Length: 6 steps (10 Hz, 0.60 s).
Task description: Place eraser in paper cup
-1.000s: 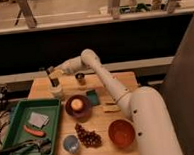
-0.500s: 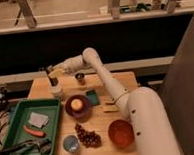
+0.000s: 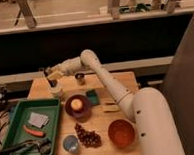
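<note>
My gripper [image 3: 49,75] is at the back left of the wooden table [image 3: 101,123], reaching in from the right. It is shut on the eraser [image 3: 54,75], a small pale yellowish-tan block, and holds it in the air. The paper cup [image 3: 56,91], small and whitish, stands upright on the table directly below the gripper, a short gap under the eraser.
A dark metal cup [image 3: 80,78] stands right of the gripper. A green tray [image 3: 13,114] at left holds a grey slab [image 3: 37,119] and tools. A dark bowl [image 3: 77,105], grapes [image 3: 88,137], a blue cup [image 3: 71,143] and an orange bowl [image 3: 121,133] lie nearer the front.
The gripper with the eraser has shifted slightly, staying above the paper cup. Nothing else has moved.
</note>
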Each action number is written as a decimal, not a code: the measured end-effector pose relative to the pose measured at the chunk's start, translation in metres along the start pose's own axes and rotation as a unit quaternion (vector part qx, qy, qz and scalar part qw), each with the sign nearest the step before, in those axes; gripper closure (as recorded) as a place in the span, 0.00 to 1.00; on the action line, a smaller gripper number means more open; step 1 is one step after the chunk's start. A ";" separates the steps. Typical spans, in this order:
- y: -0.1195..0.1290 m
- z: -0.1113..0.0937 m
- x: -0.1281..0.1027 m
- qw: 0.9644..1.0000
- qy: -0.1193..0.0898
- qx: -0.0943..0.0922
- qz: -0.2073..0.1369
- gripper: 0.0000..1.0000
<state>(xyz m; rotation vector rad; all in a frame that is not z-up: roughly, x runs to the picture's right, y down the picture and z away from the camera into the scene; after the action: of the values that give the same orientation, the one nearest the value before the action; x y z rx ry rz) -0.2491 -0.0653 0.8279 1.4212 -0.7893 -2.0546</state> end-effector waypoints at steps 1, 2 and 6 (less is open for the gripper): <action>0.000 0.000 -0.002 1.000 0.001 -0.004 -0.011 1.00; 0.001 -0.002 -0.004 1.000 0.002 -0.004 -0.012 1.00; 0.007 -0.003 -0.021 1.000 0.010 0.019 0.002 0.79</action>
<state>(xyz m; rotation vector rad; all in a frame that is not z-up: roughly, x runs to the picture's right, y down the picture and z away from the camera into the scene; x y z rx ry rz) -0.2389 -0.0560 0.8462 1.4582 -0.8245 -2.0294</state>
